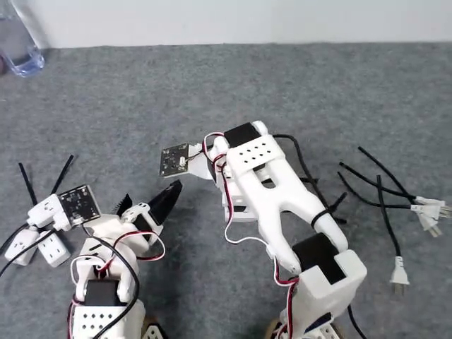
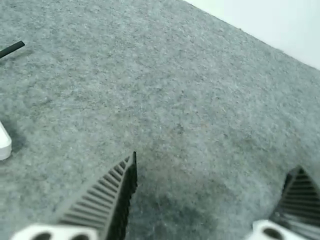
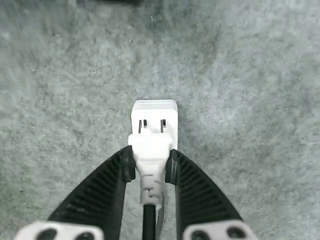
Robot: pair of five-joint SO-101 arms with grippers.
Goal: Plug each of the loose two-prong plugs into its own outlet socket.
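Observation:
In the right wrist view my right gripper (image 3: pixel 150 167) is shut on a white two-prong plug (image 3: pixel 150 150) with a black cable. Its prongs are just above the face of a small white outlet socket (image 3: pixel 154 111) lying on the grey carpet, and both prongs still show. My left gripper (image 2: pixel 210 200) is open over bare carpet with nothing between its ridged fingers (image 2: pixel 112 197). In the high view it (image 1: pixel 147 203) sits near the front, right of a cluster of white sockets (image 1: pixel 44 210). Three loose plugs (image 1: pixel 429 212) with black cables lie at the far right.
A clear plastic bottle (image 1: pixel 20 49) stands at the back left corner. A white wall borders the carpet's far edge. Black cables (image 1: pixel 378 183) trail across the right side. A socket's corner (image 2: pixel 3 142) and a cable end (image 2: pixel 12 48) show in the left wrist view.

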